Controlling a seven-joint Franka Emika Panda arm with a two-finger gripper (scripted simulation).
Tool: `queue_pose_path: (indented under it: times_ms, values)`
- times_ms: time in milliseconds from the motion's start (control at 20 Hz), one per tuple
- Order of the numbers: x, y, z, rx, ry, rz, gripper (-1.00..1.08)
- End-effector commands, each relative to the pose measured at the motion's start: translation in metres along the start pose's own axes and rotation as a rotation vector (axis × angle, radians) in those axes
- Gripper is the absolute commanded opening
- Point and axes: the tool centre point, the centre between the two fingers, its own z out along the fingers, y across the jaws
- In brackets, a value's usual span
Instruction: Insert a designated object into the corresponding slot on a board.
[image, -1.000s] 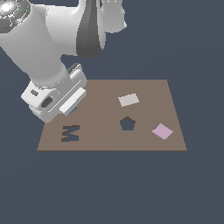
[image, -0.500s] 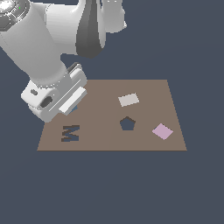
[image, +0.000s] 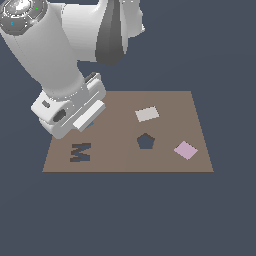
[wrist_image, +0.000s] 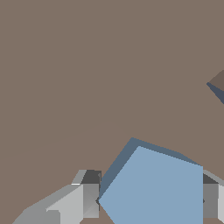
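Note:
The light-blue pentagon block (wrist_image: 153, 190) lies flat between my two fingers (wrist_image: 89, 194), which touch its opposite sides, so my gripper (wrist_image: 151, 199) is shut on it. In the exterior view my gripper (image: 86, 124) is at the left part of the brown board (image: 165, 100), mostly hidden behind the white hand; only a sliver of blue shows there. The dark navy pentagon slot (image: 145, 141) is empty near the board's middle, well to the exterior view's right of my gripper. I cannot tell if the block is off the board.
A dark M-shaped recess (image: 80, 152) lies near the board's front left corner. A pale tile (image: 147, 114) sits behind the slot and a lilac diamond tile (image: 185, 150) to its right. A dark recess edge (wrist_image: 217, 90) shows at the wrist view's border.

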Motion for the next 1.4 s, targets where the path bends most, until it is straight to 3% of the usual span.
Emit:
queue_pose_path:
  times_ms: [0, 400, 800, 1350]
  values:
    - [0.008, -0.005, -0.001, 0.0, 0.0, 0.025, -1.0]
    - [0.045, -0.028, -0.002, -0.001, 0.001, 0.151, -1.0]
    - [0.103, -0.051, -0.004, -0.002, 0.001, 0.329, -1.0]
    - [0.173, -0.063, -0.006, -0.002, 0.001, 0.528, -1.0]
